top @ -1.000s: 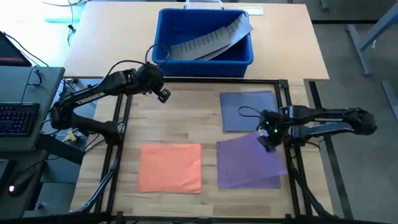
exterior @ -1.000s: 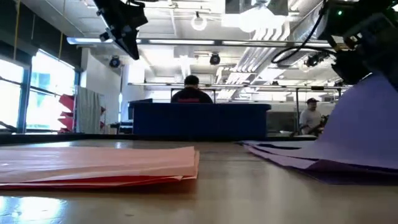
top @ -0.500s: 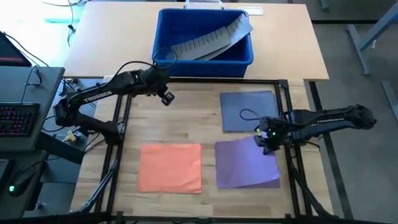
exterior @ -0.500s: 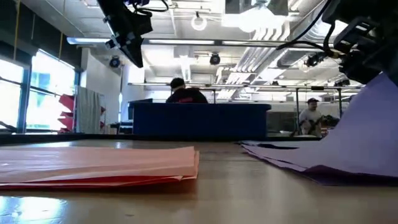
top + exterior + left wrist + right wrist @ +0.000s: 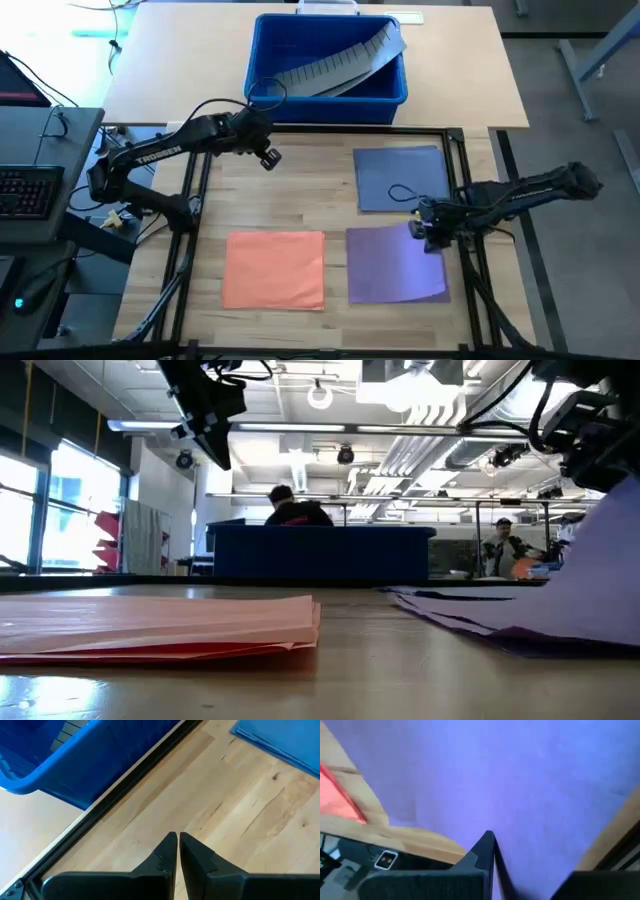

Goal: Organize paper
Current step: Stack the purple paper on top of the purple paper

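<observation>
Right gripper sits at centre-right of the high view, jaws pinched thin on the upper right corner of the thin square purple paper sheet, and in the low view that corner rides up off the pale wooden table top at the right edge of the frame while the rest lies flat. The purple sheet is at lower centre-right, with the flat blue paper sheet just above it and the flat orange paper sheet beside it toward lower left, a strip of bare wood between them. Left gripper hangs above the table at upper left, jaws closed on nothing, near the blue plastic bin holding a grey ridged strip. My read: the purple sheet is being lined up and laid down on its own purple pile. To do it well, keep the pinch firm, lift only enough to clear the pile so the sheet doesn't fold under itself, draw it slowly in one direction, and square its edges over the target sheet before letting go. The risk is a crease or a skewed landing.
</observation>
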Available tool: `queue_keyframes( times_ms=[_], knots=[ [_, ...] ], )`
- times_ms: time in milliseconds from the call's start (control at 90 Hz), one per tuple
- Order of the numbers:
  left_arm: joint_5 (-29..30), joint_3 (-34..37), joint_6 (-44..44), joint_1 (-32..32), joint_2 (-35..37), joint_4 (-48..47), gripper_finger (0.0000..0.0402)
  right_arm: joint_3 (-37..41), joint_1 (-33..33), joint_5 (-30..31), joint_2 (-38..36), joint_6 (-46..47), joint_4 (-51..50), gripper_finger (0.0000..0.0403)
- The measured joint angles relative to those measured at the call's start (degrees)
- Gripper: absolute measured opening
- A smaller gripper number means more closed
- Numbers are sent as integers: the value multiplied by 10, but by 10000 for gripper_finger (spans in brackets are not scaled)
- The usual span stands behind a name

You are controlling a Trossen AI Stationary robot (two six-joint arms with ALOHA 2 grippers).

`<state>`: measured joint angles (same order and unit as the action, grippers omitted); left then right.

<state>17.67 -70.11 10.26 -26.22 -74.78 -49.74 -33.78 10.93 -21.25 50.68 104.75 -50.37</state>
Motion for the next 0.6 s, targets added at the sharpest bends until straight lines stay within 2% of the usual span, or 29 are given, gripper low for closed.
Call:
queue_keyframes(
  times_ms=[289, 600],
  knots=[
    [0, 0, 0, 0, 0, 0, 0, 0, 26, 29, 0, 38, -20, 0],
    [0, 0, 0, 0, 0, 0, 0, 0, 45, 60, 1, 84, 35, 0]
  ],
)
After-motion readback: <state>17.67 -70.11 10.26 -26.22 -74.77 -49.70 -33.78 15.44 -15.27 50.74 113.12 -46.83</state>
